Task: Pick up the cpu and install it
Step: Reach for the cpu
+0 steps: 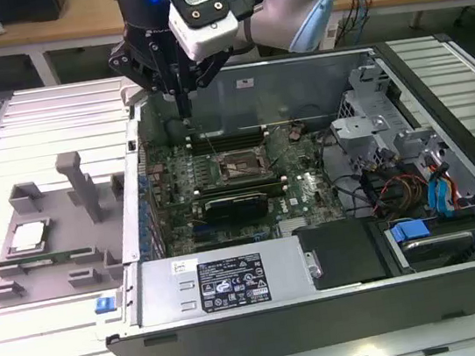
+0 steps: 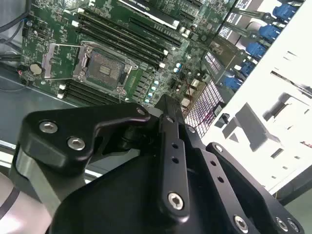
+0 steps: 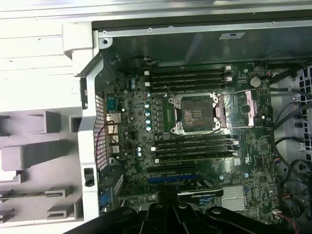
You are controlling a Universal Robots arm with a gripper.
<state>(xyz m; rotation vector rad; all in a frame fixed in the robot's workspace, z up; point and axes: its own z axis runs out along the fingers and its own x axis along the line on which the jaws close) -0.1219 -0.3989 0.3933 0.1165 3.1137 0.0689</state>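
The cpu (image 1: 30, 235), a small silvery square chip, lies flat on the grey fixture tray (image 1: 80, 253) outside the computer case, on the exterior view's left. My gripper (image 1: 184, 113) hangs over the back left corner of the open case, far from the cpu, its fingers shut with nothing between them. In the second wrist view the gripper (image 2: 168, 105) points down toward the motherboard. The cpu socket (image 1: 238, 166) sits in the middle of the board with its frame swung open and is bare inside, as both wrist views show (image 3: 197, 113) (image 2: 105, 68).
The case's left wall (image 1: 139, 201) stands between the tray and the motherboard. Black memory slots (image 3: 187, 78) flank the socket. A graphics card (image 1: 237, 205), power supply (image 1: 225, 281), drive cage (image 1: 371, 124) and blue cables (image 1: 443, 193) fill the rest of the case.
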